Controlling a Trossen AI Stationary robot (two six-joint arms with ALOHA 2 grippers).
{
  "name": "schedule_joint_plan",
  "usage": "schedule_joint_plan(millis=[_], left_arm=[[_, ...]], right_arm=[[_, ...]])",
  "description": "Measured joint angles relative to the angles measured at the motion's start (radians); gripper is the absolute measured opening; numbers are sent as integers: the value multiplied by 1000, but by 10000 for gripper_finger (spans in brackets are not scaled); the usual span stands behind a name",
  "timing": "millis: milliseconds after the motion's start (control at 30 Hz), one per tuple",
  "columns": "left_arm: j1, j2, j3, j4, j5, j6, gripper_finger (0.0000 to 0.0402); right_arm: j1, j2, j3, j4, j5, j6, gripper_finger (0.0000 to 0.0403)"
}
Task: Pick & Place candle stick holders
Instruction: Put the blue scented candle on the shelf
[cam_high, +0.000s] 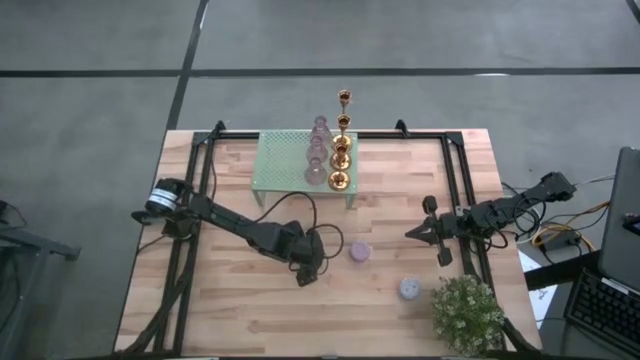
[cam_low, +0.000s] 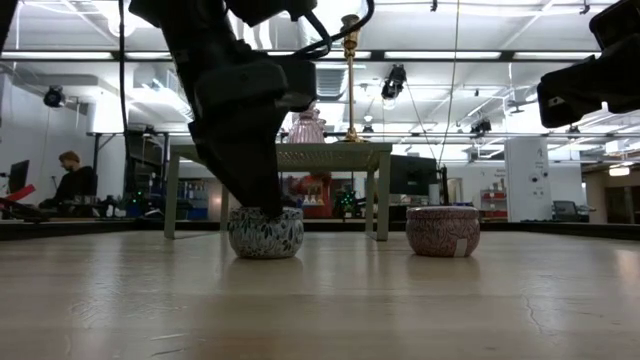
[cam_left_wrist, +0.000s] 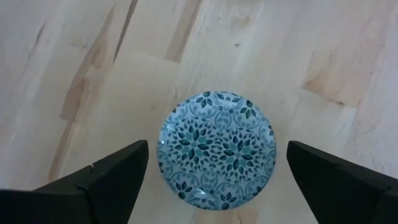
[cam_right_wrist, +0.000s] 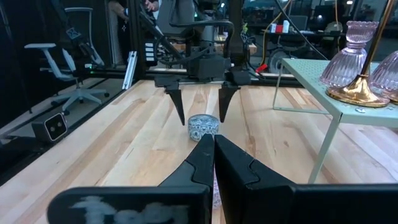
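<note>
Closest to my left wrist camera: the blue patterned holder (cam_left_wrist: 216, 147), squat and round, standing on the wooden table (cam_left_wrist: 74, 56) right between my left gripper (cam_left_wrist: 217, 171) fingers. Fingers spread wide on either side of it, not touching it, so nothing is gripped (I read this as either just set down or about to be picked; can't say which). In the high view my left gripper (cam_high: 307, 268) hides that holder completely.

Outward: lilac holder (cam_high: 359, 251) just beside my left gripper, a grey-blue one (cam_high: 409, 288) nearer the potted plant (cam_high: 466, 312). All three squat ones are off the mint rack (cam_high: 283, 160).

On the rack: pink glass holders (cam_high: 318, 150) and gold stick holders (cam_high: 341, 152) stand in two rows. So my guess is the tall ones are done and the squat ones are left.

My right gripper (cam_high: 423, 232) hangs idle over the table's right side, fingers pressed together, empty.

Hard to tell: the exact count of holders on the rack, since they overlap. The low view shows only two squat holders; the third is out of sight.
</note>
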Motion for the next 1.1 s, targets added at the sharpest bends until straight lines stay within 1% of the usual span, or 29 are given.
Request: schedule_joint_plan(millis=[233,333,533,733,967,1100], left_arm=[[-3,0,-50,108,-11,18,378],[-3,0,-84,121,-11,17,370],[-3,0,-108,137,-18,9,338],[-3,-2,-145,219,-36,7,305],[-3,-2,-147,227,-41,12,312],[-3,-4,-141,224,-38,39,305]], right_arm=[[0,0,0,0,0,3,8],[0,0,0,0,0,2,8],[0,0,0,0,0,0,8],[0,0,0,0,0,0,8],[0,0,0,0,0,0,8],[0,0,0,0,0,0,8]])
